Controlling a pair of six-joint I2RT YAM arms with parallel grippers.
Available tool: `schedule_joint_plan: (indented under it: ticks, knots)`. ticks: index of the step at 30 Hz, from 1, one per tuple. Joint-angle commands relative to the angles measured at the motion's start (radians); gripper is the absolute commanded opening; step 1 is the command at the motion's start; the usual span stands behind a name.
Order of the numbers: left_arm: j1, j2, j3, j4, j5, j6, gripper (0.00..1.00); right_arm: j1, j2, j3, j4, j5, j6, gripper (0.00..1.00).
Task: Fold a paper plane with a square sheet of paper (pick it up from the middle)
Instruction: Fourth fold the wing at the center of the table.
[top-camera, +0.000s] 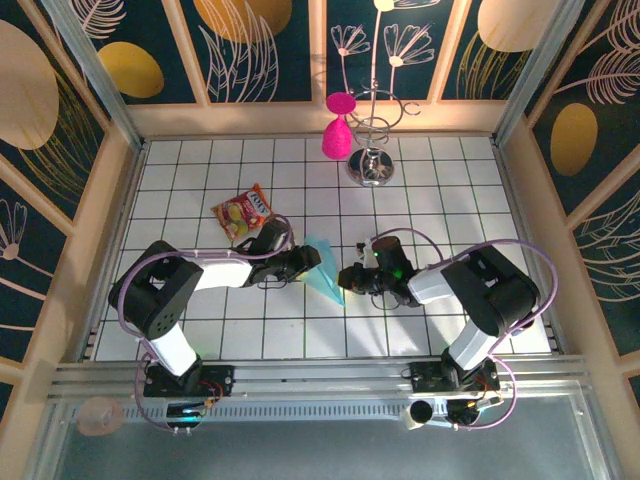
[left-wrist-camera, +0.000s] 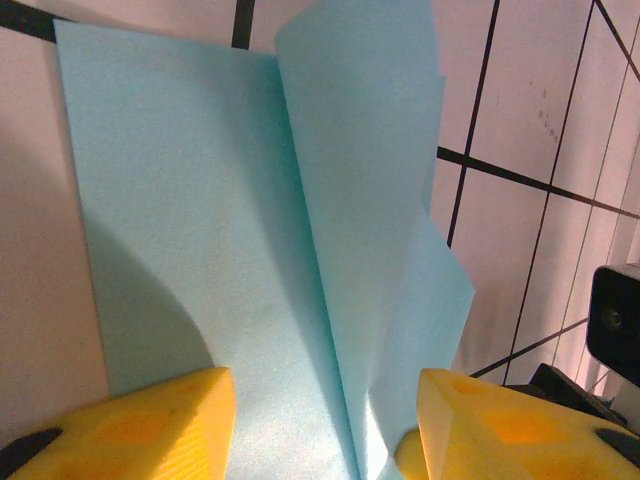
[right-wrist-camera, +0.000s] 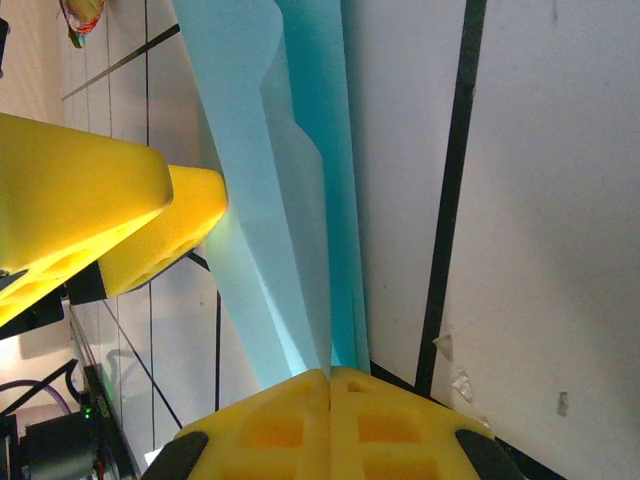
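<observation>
We pinch the paper (left-wrist-camera: 190, 200) between shut right fingers (right-wrist-camera: 285, 420) to anchor it; left fingers (left-wrist-camera: 150, 425) half-open, paper between them, probably for creasing.

Heads up, on your left wrist cam: light-blue paper (left-wrist-camera: 200, 250) on white tiled table (left-wrist-camera: 40, 250), black grid lines. Left part lies flat. Right flap stands up along crease running top to bottom, free edge wavy. Left gripper (left-wrist-camera: 322, 385) at bottom, yellow fingers (left-wrist-camera: 160, 425) apart, one each side of crease. Can't tell if they press paper. Dark block (left-wrist-camera: 615, 320) at right edge, clear of paper.
</observation>
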Motion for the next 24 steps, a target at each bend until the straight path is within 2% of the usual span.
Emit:
schedule_joint_plan:
  ticks: [1,12,17,24]
  knots:
    - [-0.001,0.041,-0.006,-0.079,-0.045,0.022,0.51,-0.006,0.031,0.006,-0.020,0.004,0.001,0.06]
    - [-0.001,0.003,0.048,-0.065,-0.029,0.062,0.49,-0.008,0.058,0.040,-0.097,0.001,-0.031,0.06]
    - [-0.001,-0.077,0.087,-0.060,-0.049,0.087,0.49,-0.011,0.061,0.050,-0.134,0.016,-0.031,0.06]
    - [-0.001,-0.067,0.045,0.063,0.036,0.053,0.39,-0.017,0.079,0.056,-0.156,0.022,-0.023,0.06]
